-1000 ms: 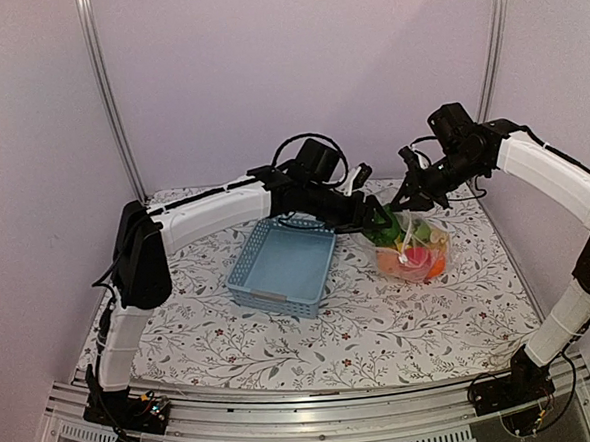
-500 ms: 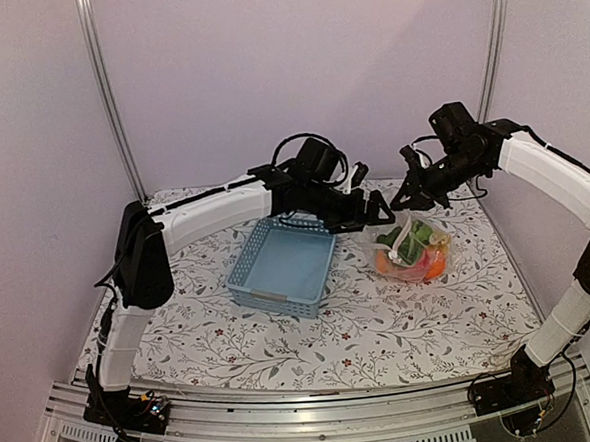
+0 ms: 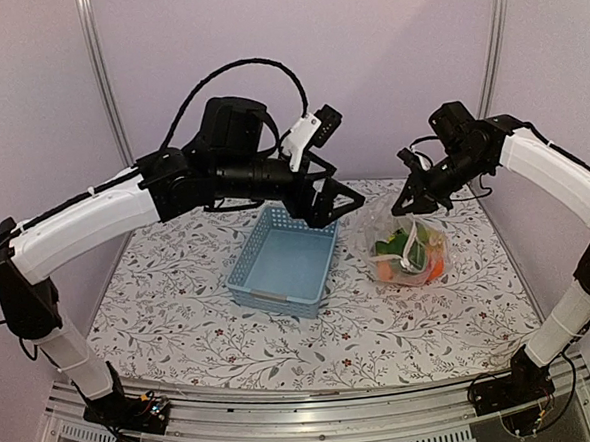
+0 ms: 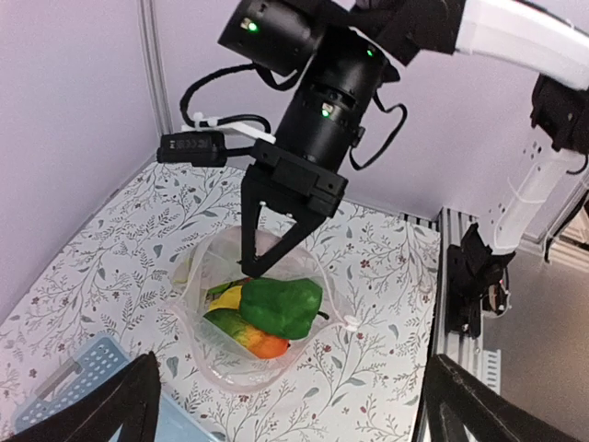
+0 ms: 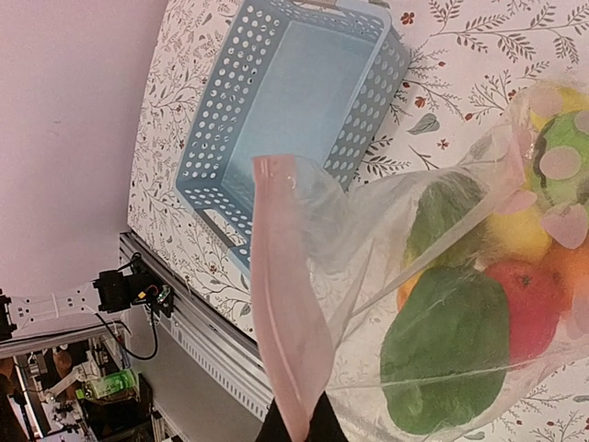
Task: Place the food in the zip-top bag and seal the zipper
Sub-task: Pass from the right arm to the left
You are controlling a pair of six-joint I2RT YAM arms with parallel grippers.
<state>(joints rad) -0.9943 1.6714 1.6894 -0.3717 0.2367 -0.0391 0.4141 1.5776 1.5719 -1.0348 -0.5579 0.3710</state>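
Right gripper (image 3: 412, 202) pinches zipper (image 5: 281, 276), jaws almost closed on the pale pink strip. Left gripper (image 3: 336, 200) spread wide, empty, hovers above basket (image 3: 277, 298). Bag (image 3: 405, 224) sits on table (image 3: 181, 328) right of basket, food (image 5: 451, 359) inside. Bag is thin, crinkly, floppy, likely light. The film looks slippery, so grip the stiffer strip. Food is glossy, rounded, hard-looking.
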